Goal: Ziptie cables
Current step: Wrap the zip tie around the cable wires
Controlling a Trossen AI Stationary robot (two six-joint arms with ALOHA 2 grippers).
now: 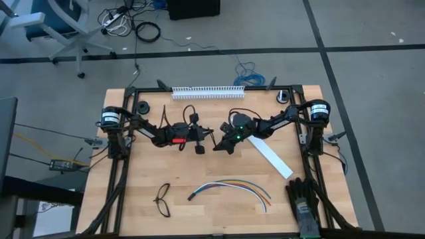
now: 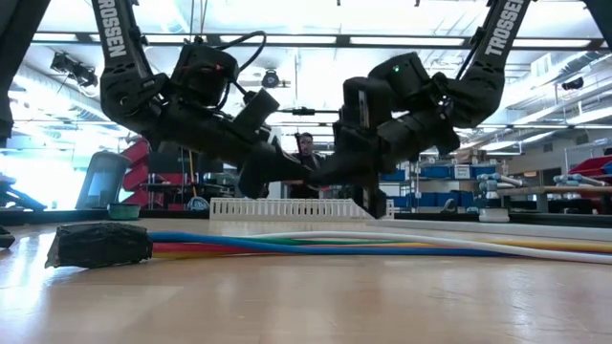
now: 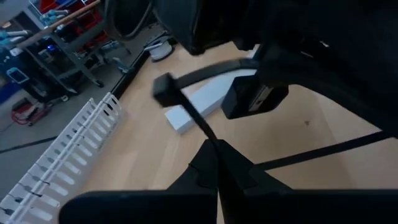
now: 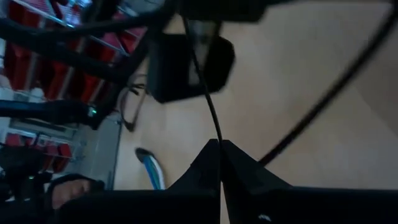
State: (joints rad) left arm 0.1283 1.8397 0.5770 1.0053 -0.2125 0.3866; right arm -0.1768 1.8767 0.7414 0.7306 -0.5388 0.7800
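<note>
The cables [image 1: 229, 188], thin wires in white, blue, orange, yellow and green, lie in a curve near the table's front edge. They are joined at a dark end [image 2: 100, 246]. No gripper touches them. Above the table's middle my left gripper [image 1: 204, 141] and my right gripper [image 1: 218, 145] meet tip to tip. Each is shut on the ziptie [image 3: 186, 115], a thin dark strip with a square head [image 3: 165, 90]. In the low view the two grippers [image 2: 287, 172] [image 2: 330, 172] hang well above the cables. My left gripper pinches the ziptie's thin strip [image 3: 210, 138] between its two fingertips. From there the strip runs away from the fingers to the square head. The ziptie is lifted clear of the table. My right gripper pinches a thin part of the ziptie [image 4: 216, 134] between its fingertips. The strip runs on from the fingers toward my left gripper. Which end this part belongs to cannot be told.
Black thin-framed glasses [image 1: 163, 199] lie left of the cables. A wide flat white strip [image 1: 272, 157] lies slanted at the right, and a black glove [image 1: 304, 202] at the front right. A white slotted cable duct [image 1: 208, 91] runs along the far edge.
</note>
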